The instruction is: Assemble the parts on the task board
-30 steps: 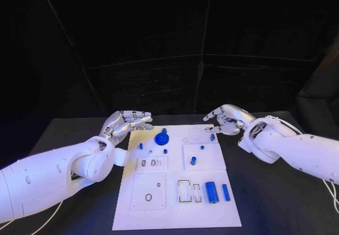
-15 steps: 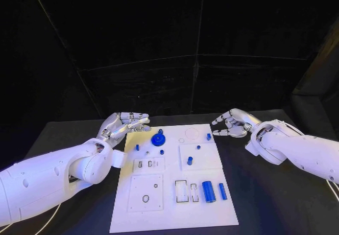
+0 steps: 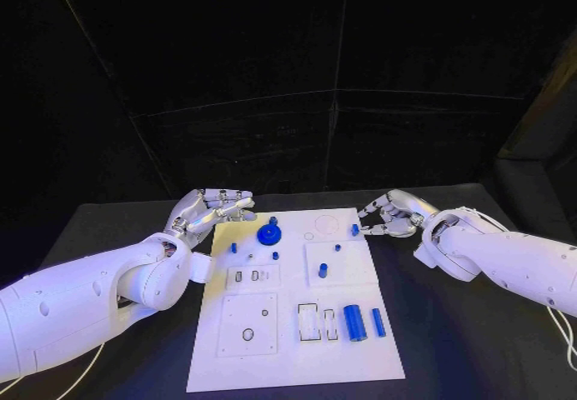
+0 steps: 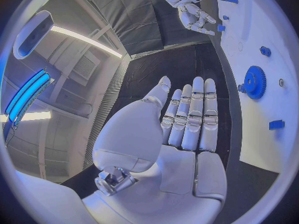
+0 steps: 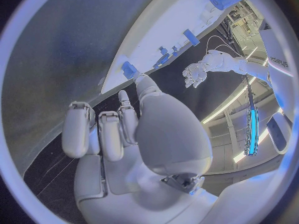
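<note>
Judging by looks, the small blue peg (image 3: 355,230) just beside the right hand (image 3: 387,215) is taken as light, rigid and slippery, best pinched across its sides. Nothing is held by that loosely curled hand, nor by the left hand (image 3: 212,208), whose fingers are extended together.

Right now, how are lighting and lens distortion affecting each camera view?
Head view: dark room, the white task board stands out bright, edges straight. Left wrist view: fisheye bends the board edge; bright ceiling strips glare behind the left hand. Right wrist view: same bending, blue-tinted light on the right hand.
</note>
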Tool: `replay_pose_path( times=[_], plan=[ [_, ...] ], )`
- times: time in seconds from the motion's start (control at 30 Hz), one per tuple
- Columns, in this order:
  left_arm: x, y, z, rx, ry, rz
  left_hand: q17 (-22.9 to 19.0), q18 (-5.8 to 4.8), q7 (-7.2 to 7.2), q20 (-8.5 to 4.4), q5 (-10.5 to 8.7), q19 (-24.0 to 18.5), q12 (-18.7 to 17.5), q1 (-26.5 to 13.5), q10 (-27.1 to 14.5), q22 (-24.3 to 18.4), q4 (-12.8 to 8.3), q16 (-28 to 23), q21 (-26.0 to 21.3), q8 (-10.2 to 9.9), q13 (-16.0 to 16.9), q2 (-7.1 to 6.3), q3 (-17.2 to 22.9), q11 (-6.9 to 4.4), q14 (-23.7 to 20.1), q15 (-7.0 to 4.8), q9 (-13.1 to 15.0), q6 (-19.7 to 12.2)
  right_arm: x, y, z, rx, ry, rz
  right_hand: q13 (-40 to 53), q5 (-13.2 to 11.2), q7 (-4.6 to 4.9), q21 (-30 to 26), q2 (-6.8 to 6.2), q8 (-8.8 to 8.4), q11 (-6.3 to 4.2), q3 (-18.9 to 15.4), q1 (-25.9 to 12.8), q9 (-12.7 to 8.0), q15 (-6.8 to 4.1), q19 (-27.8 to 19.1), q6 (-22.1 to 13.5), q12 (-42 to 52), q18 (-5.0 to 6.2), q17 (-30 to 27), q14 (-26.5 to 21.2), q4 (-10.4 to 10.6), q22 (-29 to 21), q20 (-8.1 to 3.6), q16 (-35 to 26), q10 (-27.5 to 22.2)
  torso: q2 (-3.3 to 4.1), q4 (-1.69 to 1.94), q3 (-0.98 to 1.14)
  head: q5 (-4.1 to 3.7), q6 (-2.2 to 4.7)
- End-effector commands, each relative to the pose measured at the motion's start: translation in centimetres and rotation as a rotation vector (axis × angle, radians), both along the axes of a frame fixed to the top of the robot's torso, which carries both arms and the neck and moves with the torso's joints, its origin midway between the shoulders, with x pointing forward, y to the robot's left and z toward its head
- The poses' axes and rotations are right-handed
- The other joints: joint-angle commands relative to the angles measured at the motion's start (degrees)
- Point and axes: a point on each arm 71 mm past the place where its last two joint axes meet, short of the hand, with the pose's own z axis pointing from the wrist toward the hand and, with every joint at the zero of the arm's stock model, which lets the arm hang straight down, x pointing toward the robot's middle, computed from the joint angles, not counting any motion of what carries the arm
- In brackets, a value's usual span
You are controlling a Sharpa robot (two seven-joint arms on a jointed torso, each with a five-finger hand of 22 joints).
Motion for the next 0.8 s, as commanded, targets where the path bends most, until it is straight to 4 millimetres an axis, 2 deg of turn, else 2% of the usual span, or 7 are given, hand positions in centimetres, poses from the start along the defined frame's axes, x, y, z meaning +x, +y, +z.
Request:
replay_pose_path(
  times=[0.03, 0.13, 0.3, 0.53, 0.8],
  plan=[
    [0.0, -0.2, 0.2, -0.005, -0.012, -0.013, 0.1, 0.40, -0.02, 0.04, -0.06, 0.5, -0.2, -0.4, 0.4, -0.1, -0.1, -0.3, -0.2, 0.0, -0.1, 0.10, 0.3, 0.05, 0.4, 0.12, 0.0, 0.4, 0.0, 0.3, -0.2, -0.009, 0.013, 0.017, 2.9, -0.5, -0.06, 0.3, 0.20, -0.24, -0.24, 0.1, 0.5, 0.0, -0.06, 0.2, -0.4, -0.2, -0.93, 5.9, 4.2, -0.4, 0.0, -0.02, 0.1, -0.2, 0.01, -0.03, 0.00, -0.03, -0.12],
    [0.0, -0.1, 0.1, -0.004, -0.010, -0.013, 0.1, 0.40, -0.02, 0.04, -0.06, 0.5, -0.2, -0.4, 0.4, -0.1, -0.1, -0.3, -0.2, 0.0, -0.1, 0.10, 0.3, 0.05, 0.4, 0.12, 0.0, 0.4, 0.0, 0.6, -0.5, -0.029, 0.008, 0.020, 2.9, -3.0, -0.01, 0.3, 0.97, -0.08, -0.17, 0.2, 0.5, 0.0, 0.02, 0.1, -0.4, -0.2, -0.92, 5.9, 4.1, -0.8, -0.1, 0.07, 0.0, -0.2, -0.03, 0.05, -0.01, -0.05, -0.18],
    [0.1, -0.1, 0.1, -0.002, -0.008, -0.010, 0.1, 0.39, 0.01, 0.04, -0.06, 0.5, -0.2, -0.4, 0.4, -0.1, -0.1, -0.3, -0.2, -0.1, -0.1, 0.08, 0.4, 0.06, 0.4, 0.13, 0.0, 0.3, 0.0, 0.7, -0.7, -0.045, 0.000, 0.018, 3.0, -3.4, -0.01, 0.3, 1.21, 0.01, -0.17, 0.3, 0.4, 0.1, 0.03, 0.1, -0.3, -0.1, -0.93, 6.0, 4.2, -0.8, 0.0, 0.09, 0.1, -0.2, -0.05, 0.12, 0.02, 0.05, -0.34],
    [0.2, 0.0, 0.0, 0.000, -0.006, -0.008, 0.1, 0.39, 0.01, 0.04, -0.06, 0.5, -0.2, -0.4, 0.4, -0.1, -0.1, -0.3, -0.2, -0.1, -0.1, 0.08, 0.4, 0.06, 0.4, 0.13, 0.0, 0.3, 0.2, 1.1, -0.8, -0.050, -0.004, 0.014, 3.1, -3.6, -0.03, 0.3, 1.63, 0.13, -0.19, 0.5, 0.4, 0.1, 0.02, 0.2, -0.1, 0.0, -0.94, 6.0, 4.2, -0.9, 0.0, 0.10, 0.1, -0.1, -0.05, -0.03, 0.03, 0.11, -0.36],
    [0.2, -0.1, 0.0, 0.000, -0.005, -0.008, 0.1, 0.38, 0.06, 0.04, -0.06, 0.5, -0.3, -0.5, 0.4, -0.1, -0.2, -0.3, -0.3, -0.1, -0.1, 0.06, 0.4, 0.10, 0.4, 0.15, 0.0, 0.3, 0.5, 1.5, -1.0, -0.051, 0.001, 0.014, 3.3, -5.0, -0.11, 0.4, 2.98, 0.46, -0.28, 1.4, 0.9, 0.2, -0.05, 0.2, 0.8, 0.2, -0.94, 6.1, 4.2, -1.6, 0.1, 0.05, 0.1, 0.0, -0.04, 0.03, 0.01, 0.15, -0.47]
  ],
)
